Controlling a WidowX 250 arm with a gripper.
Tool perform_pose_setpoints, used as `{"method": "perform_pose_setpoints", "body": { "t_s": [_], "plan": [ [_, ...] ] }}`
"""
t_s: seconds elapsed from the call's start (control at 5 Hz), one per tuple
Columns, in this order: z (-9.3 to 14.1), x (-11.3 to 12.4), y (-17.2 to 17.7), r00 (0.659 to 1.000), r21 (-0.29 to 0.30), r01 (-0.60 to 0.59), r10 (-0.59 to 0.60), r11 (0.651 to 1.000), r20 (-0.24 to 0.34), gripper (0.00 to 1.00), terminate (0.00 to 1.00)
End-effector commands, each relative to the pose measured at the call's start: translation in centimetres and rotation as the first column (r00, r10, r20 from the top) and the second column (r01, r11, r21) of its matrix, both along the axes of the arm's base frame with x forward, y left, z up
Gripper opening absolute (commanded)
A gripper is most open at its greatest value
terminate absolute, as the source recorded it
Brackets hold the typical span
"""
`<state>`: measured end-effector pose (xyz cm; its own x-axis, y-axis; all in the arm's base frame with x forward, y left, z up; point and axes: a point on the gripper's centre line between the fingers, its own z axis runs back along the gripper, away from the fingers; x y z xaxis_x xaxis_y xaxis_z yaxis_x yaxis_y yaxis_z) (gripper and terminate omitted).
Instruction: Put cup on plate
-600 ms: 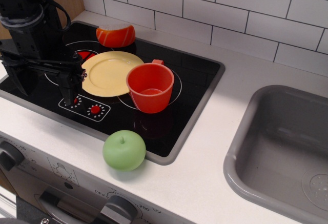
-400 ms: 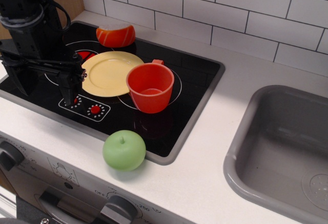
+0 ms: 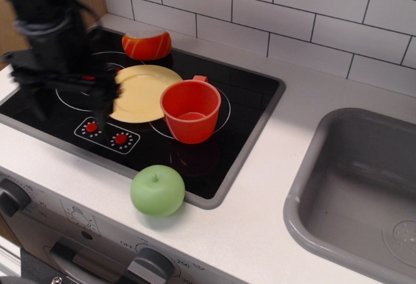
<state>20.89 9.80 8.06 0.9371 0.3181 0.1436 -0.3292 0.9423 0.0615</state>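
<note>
The red-orange cup (image 3: pixel 190 110) stands upright on the black stovetop, just right of the pale yellow plate (image 3: pixel 148 91) and touching or overlapping its right rim. My gripper (image 3: pixel 71 105) hangs at the left over the stovetop, blurred by motion. Its jaws stand wide apart and empty. Its right finger (image 3: pixel 106 105) covers the plate's left edge. The gripper is well left of the cup.
An orange-and-white toy food (image 3: pixel 147 43) lies behind the plate. A green apple (image 3: pixel 157 190) sits at the stove's front edge. Red control dials (image 3: pixel 107 134) are printed in front of the plate. A grey sink (image 3: pixel 364 193) lies to the right. A tiled wall runs behind.
My gripper has shifted right, toward the plate, and its right finger now overlaps the plate's left edge. The cup, plate and apple have not moved.
</note>
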Motion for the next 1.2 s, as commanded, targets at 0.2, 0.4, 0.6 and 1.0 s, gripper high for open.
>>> {"method": "perform_pose_setpoints", "body": {
  "t_s": [0.2,0.4,0.6,1.0],
  "plan": [
    [3.0,6.8,-0.4,0.978,0.02,-0.052,0.047,0.998,0.203,1.0,0.0],
    [3.4,8.4,-1.4,0.971,-0.006,-0.058,0.058,0.998,0.231,1.0,0.0],
    [3.4,9.3,-2.7,0.969,-0.022,-0.069,0.072,0.997,0.238,1.0,0.0],
    [3.3,10.5,-5.3,0.969,-0.052,-0.075,0.085,0.996,0.231,1.0,0.0]
  ]
}}
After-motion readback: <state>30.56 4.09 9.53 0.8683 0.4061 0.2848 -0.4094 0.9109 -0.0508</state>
